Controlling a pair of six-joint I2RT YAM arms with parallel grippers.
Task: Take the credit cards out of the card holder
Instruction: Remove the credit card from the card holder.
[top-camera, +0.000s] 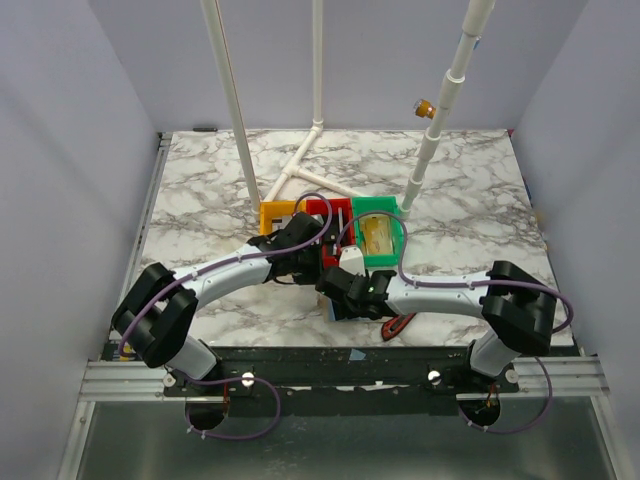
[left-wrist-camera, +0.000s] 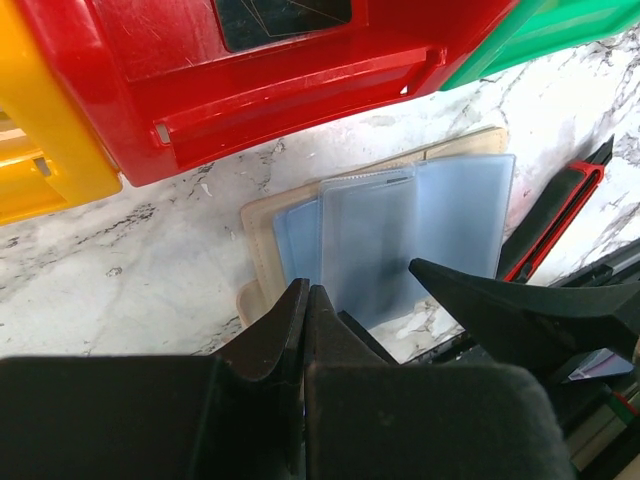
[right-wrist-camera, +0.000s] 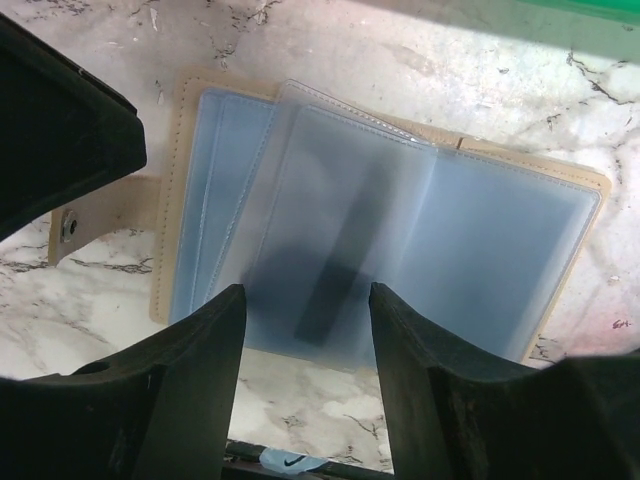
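Note:
The card holder (right-wrist-camera: 420, 200) lies open on the marble, tan outside, with its blue-grey clear sleeves (left-wrist-camera: 400, 240) fanned out. Through the sleeves no card shows, only a dark shadow. A yellowish-gold credit card (top-camera: 380, 236) lies in the green bin (top-camera: 378, 258). My right gripper (right-wrist-camera: 305, 300) hangs open just above the holder's near edge, nothing between its fingers. My left gripper (left-wrist-camera: 305, 295) is shut and empty, its tip above the holder's left side beside the snap tab (right-wrist-camera: 70, 228).
Yellow (top-camera: 272, 218), red (top-camera: 322, 210) and green bins stand in a row just behind the holder. A red-and-black tool (left-wrist-camera: 560, 205) lies to the holder's right. White pipes (top-camera: 300, 165) rise at the back. The table's front edge is close behind both grippers.

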